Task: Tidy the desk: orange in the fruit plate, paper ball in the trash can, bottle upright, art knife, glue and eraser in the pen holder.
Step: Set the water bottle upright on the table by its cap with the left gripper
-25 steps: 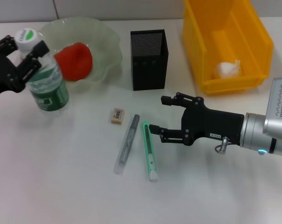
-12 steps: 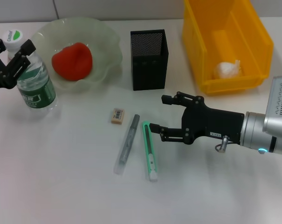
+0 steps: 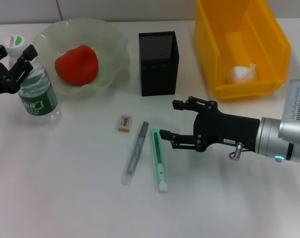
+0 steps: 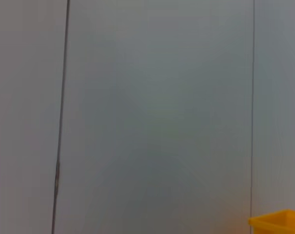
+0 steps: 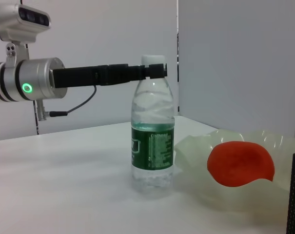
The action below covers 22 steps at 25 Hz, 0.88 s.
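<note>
Standing upright at the table's left edge, the bottle [image 3: 36, 91] has its neck between the fingers of the left gripper [image 3: 13, 62], which reaches in from the left; the right wrist view shows the fingers level with the white cap, closed around the neck (contact appears firm, though the far finger is hidden); just to the bottle's right lies the fruit plate [image 3: 112, 52], a pale green scalloped dish, with the orange [image 3: 78, 64] resting inside it; behind the table's centre stands the pen holder [image 3: 158, 63], a black mesh box; to its right, the yellow trash can [image 3: 269, 49] contains the paper ball [image 3: 242, 74]; on the bare table in front of the pen holder lie three items, apart from one another: the eraser [image 3: 125, 123], the glue [image 3: 135, 152] (a grey stick lying flat) and the art knife [image 3: 159, 159] with its green body; the right gripper [image 3: 169, 120] hovers just right of the art knife's upper end, its jaws spread wide and empty; the left wrist view shows only a blank wall and a yellow corner.
</note>
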### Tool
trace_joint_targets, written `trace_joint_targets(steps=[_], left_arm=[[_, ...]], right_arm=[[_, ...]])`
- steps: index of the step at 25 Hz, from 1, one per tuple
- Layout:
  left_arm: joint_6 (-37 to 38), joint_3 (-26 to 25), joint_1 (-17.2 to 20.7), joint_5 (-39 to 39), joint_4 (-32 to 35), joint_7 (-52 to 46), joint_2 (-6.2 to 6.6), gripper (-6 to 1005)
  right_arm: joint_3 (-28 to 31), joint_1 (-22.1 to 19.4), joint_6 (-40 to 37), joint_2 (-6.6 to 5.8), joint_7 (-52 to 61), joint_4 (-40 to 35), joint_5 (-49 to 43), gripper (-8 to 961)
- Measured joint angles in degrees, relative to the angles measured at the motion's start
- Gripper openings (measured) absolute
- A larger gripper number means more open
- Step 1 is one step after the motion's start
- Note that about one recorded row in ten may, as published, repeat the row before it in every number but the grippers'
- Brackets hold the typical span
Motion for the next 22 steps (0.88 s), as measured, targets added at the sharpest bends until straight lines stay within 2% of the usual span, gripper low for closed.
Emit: trace_joint_targets(steps=[22], left_arm=[[-2.26,0.04,-0.67,-0.06,-0.03,0.15,-0.39,432]], right_arm=[[0.00,0.35,0.08,0.09,0.59,-0.18,0.00,829]])
